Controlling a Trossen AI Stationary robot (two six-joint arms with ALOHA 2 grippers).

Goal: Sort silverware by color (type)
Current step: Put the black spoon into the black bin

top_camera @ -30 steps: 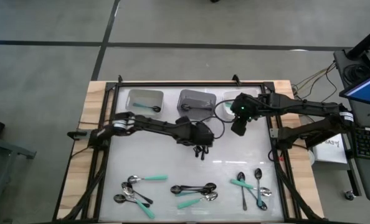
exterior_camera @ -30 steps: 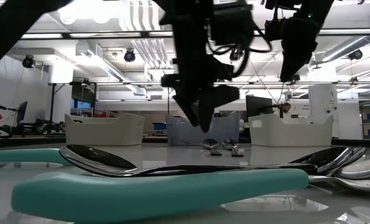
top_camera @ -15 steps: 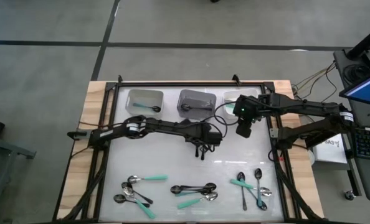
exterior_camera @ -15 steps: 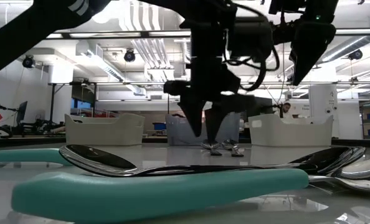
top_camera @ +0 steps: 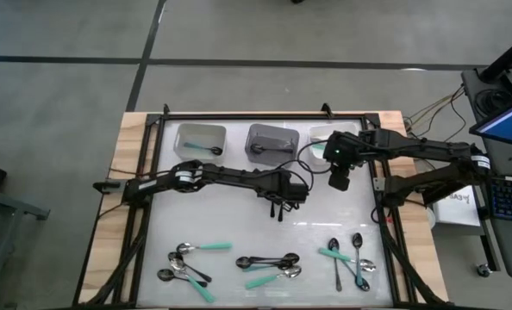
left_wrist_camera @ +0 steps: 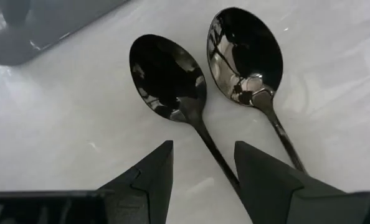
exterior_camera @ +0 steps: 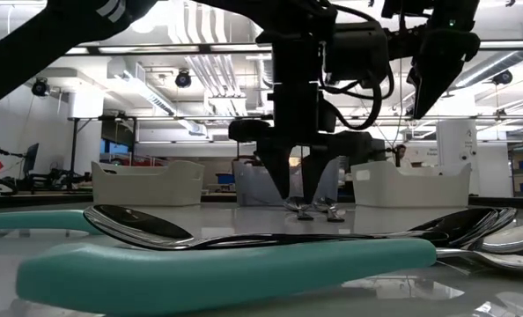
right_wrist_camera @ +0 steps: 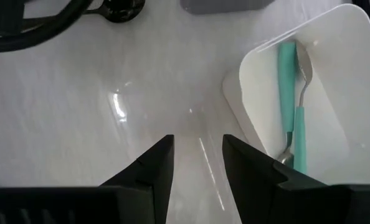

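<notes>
Left gripper (left_wrist_camera: 200, 171) spread open, straddling one black spoon's (left_wrist_camera: 172, 84) handle beside the grey bin (top_camera: 269, 139), right gripper (right_wrist_camera: 197, 155) open, empty

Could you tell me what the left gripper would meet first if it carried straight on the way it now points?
Most likely the nearer black spoon: its handle runs between the open fingers of the left gripper, with a second black spoon just beside it.

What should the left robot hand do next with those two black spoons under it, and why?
Probably lower straight down and close on the nearer black spoon. The left gripper is open, its fingers astride that spoon's handle, with a second black spoon lying beside it. The right gripper waits open near the white bin.
</notes>
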